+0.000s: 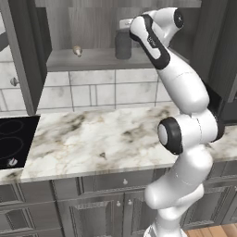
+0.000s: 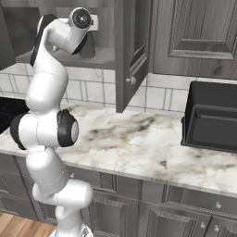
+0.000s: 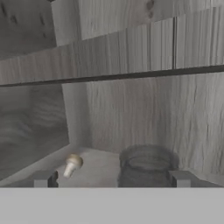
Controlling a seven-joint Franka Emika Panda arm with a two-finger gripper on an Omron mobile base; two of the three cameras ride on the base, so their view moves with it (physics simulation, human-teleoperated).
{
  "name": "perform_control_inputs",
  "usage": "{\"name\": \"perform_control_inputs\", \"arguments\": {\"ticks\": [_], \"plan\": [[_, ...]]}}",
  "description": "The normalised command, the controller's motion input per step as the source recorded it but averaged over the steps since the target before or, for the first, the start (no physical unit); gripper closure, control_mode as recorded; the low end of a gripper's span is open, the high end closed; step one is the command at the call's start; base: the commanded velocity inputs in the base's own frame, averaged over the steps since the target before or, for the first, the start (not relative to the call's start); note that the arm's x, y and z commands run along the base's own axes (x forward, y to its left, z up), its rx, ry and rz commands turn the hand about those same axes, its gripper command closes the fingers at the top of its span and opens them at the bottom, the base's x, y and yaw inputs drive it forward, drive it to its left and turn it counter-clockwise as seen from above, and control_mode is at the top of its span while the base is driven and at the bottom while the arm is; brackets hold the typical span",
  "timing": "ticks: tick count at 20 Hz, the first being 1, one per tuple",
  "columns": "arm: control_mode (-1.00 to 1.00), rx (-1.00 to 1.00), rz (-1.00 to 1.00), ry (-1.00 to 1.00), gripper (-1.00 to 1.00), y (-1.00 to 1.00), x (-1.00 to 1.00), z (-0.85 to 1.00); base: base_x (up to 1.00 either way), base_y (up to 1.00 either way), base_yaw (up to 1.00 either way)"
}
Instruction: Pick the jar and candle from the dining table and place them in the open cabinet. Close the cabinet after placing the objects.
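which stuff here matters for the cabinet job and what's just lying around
Job:
jar, standing on the cabinet shelf
pincer, open, fingers either side of the jar

Lying about:
mushroom on the same shelf
cooktop
black appliance on the counter

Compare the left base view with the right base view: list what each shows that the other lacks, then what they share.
Left base view alone: a small mushroom on the cabinet's shelf.
Right base view alone: the cabinet's open right door.
Both: a black cooktop at the counter's left end, a black appliance on the marble counter, and the jar standing in the cabinet, with the arm reaching up to it.
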Motion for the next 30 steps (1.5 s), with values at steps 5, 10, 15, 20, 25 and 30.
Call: {"name": "perform_control_inputs", "arguments": {"ticks": [5,10,15,20,25,30], "plan": [[-1.00,0.00,0.02,-0.04,-1.00,0.00,-0.77,-0.17,0.00,0.00,0.00],[-1.00,0.00,0.00,0.00,-1.00,0.03,-0.86,-0.17,0.00,0.00,0.00],[-1.00,0.00,0.00,0.02,-1.00,0.12,-0.90,-0.16,0.00,0.00,0.00],[-1.00,0.00,0.00,0.08,-1.00,0.14,-0.74,-0.19,0.00,0.00,0.00],[-1.00,0.00,0.00,0.22,-1.00,0.07,-0.51,-0.41,0.00,0.00,0.00],[-1.00,0.00,0.00,0.33,-1.00,0.00,-0.35,-0.59,0.00,0.00,0.00]]}}
